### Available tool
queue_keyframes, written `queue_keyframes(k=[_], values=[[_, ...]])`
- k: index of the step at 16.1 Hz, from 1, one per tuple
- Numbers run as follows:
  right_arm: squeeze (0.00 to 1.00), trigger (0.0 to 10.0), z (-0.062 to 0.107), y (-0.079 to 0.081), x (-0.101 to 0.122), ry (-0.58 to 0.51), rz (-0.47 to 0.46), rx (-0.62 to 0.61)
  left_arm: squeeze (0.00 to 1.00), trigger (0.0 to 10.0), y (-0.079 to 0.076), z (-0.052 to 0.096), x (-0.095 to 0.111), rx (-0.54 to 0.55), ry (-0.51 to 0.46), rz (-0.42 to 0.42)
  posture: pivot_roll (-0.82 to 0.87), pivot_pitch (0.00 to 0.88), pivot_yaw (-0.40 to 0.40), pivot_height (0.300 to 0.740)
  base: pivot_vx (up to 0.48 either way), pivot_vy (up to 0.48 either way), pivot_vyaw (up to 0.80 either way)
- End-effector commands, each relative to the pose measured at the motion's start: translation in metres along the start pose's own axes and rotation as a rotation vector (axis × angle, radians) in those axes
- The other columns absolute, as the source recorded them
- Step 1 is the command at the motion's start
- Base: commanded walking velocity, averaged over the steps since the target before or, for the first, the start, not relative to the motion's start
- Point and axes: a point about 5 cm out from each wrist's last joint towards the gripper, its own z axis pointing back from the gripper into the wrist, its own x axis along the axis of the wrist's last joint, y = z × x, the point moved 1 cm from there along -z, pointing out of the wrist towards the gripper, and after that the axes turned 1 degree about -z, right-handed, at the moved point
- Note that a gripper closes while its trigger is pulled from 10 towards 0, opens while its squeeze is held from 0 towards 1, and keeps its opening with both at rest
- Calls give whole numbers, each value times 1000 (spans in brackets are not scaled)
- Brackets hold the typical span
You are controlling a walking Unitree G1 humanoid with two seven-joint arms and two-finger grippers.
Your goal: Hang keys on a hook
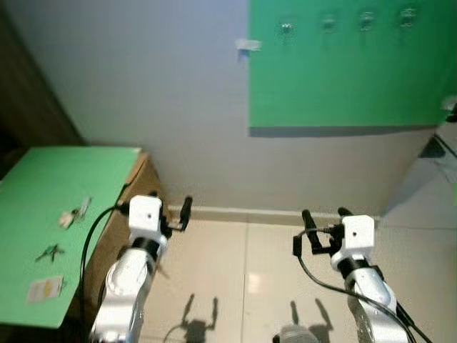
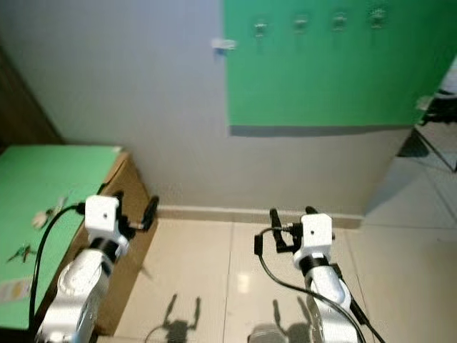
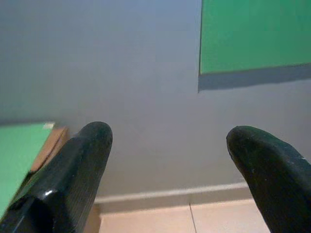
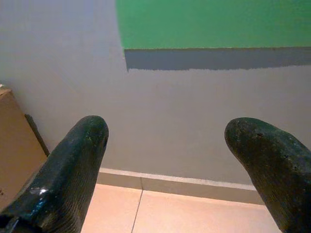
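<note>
Hooks (image 1: 286, 28), four, on green board (image 1: 343, 86); two key bunches (image 1: 51, 251).

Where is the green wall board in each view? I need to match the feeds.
Left eye: the green board is on the wall, upper right.
Right eye: the board is at top, right of centre.
Left wrist: it is on the wall beyond the left gripper.
Right wrist: it is on the wall beyond the right gripper.
Shared landmark: the skirting at the wall's foot.

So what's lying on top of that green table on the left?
On the green-topped table: a pale bunch of keys, a small dark bunch of keys and a pale yellow-marked card. Nothing covers them.
</note>
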Motion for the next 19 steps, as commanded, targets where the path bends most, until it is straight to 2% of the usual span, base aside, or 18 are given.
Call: queue_keyframes(k=[1, 10, 13, 19], values=[[0, 10000, -6, 2, 2, 4, -4, 7, 0, 10000, 4, 2, -4, 11, 27, -3, -220, 3, 124, 717, 472, 0, 0], [0, 10000, -17, 10, 6, 12, -14, 51, 0, 10000, 6, -4, -6, 36, 37, 16, -209, 0, 115, 717, 471, 0, 0], [0, 10000, -23, 16, 8, 23, -20, 83, 0, 10000, 10, -6, -6, 46, 45, -6, -196, 0, 115, 717, 405, 0, 758], [0, 10000, -28, 22, 5, 52, -41, 127, 0, 10000, 13, -7, -9, 71, 61, -20, -181, 0, 102, 717, 0, 0, 708]])
